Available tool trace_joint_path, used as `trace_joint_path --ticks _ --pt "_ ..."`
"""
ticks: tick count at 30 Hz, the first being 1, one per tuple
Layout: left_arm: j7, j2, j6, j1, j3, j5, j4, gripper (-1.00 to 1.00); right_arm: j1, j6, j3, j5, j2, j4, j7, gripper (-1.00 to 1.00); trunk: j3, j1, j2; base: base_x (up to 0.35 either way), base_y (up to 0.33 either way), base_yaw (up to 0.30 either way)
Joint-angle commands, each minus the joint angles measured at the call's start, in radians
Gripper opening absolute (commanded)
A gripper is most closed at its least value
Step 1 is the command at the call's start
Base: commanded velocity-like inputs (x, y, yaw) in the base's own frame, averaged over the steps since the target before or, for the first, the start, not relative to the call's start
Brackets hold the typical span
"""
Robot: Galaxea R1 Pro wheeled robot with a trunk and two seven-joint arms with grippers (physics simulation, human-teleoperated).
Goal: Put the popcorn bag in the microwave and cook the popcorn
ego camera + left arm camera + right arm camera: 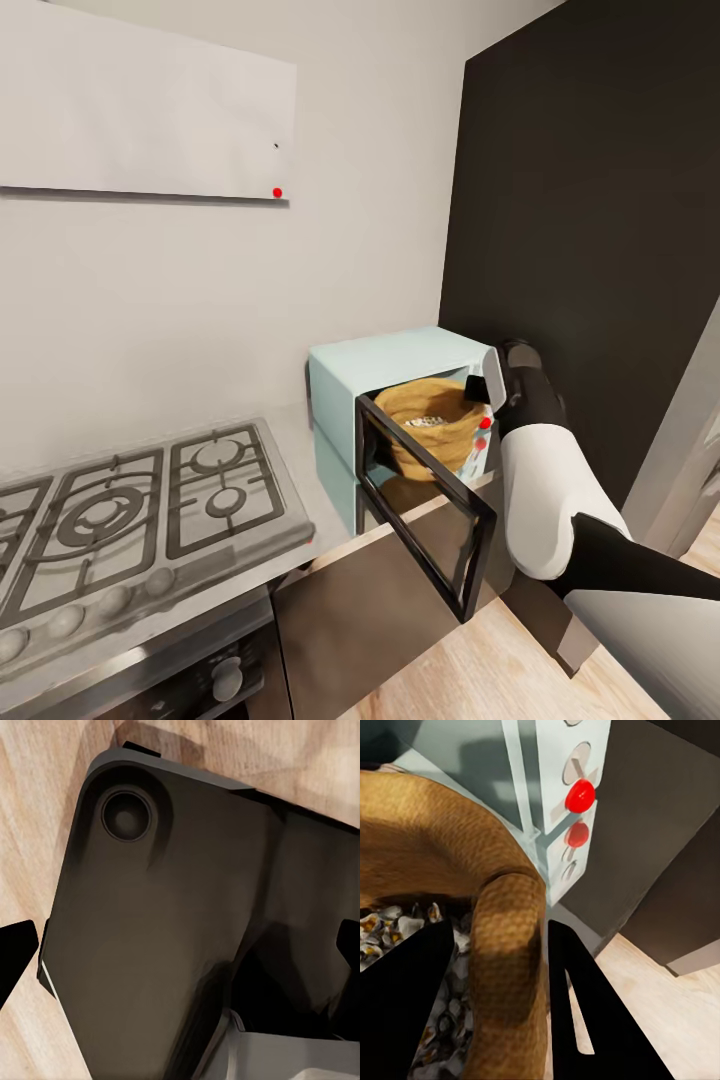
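My head camera is looking down and forward over the countertop (300, 440), with the stove (130, 520) at near left and the microwave (395, 365) at centre. My right wrist camera is pressing in very close along its fingers (585, 1012), facing the popcorn bag (502, 945) rim and the microwave's red knobs (580, 796), which the head view is also taking in. My left wrist camera is pointing down at the wood floor (30, 832) and my dark base (172, 930).
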Motion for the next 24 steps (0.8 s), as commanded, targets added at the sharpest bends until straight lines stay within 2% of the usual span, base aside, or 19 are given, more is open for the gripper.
trace_joint_path --ticks 1,6,10,17,24 --pt "0.0 0.0 -0.002 0.0 0.002 0.004 -0.001 1.0 -0.001 0.003 -0.005 -0.036 0.002 0.0 0.004 -1.0 -0.001 0.0 -0.001 0.0 0.0 0.0" --pt "0.0 0.0 -0.002 0.0 0.002 0.004 -0.001 1.0 -0.001 0.003 -0.006 -0.034 -0.005 0.001 0.001 -1.0 -0.001 0.0 -0.001 0.0 0.0 0.0" --pt "0.0 0.0 -0.002 0.0 0.002 0.004 -0.001 1.0 -0.001 0.003 -0.006 -0.034 -0.025 0.011 -0.001 -1.0 -0.001 0.0 -0.001 0.0 0.0 0.0" --pt "0.0 0.0 -0.002 0.0 0.002 0.004 -0.002 1.0 -0.001 0.003 -0.006 -0.034 -0.03 0.014 -0.005 -1.0 -0.001 0.0 -0.001 0.007 0.0 0.0" --pt "0.0 0.0 -0.002 0.0 0.001 0.002 -0.002 1.0 -0.001 0.003 -0.006 -0.033 -0.03 0.047 -0.008 -1.0 -0.001 0.0 -0.001 0.228 0.0 0.0"
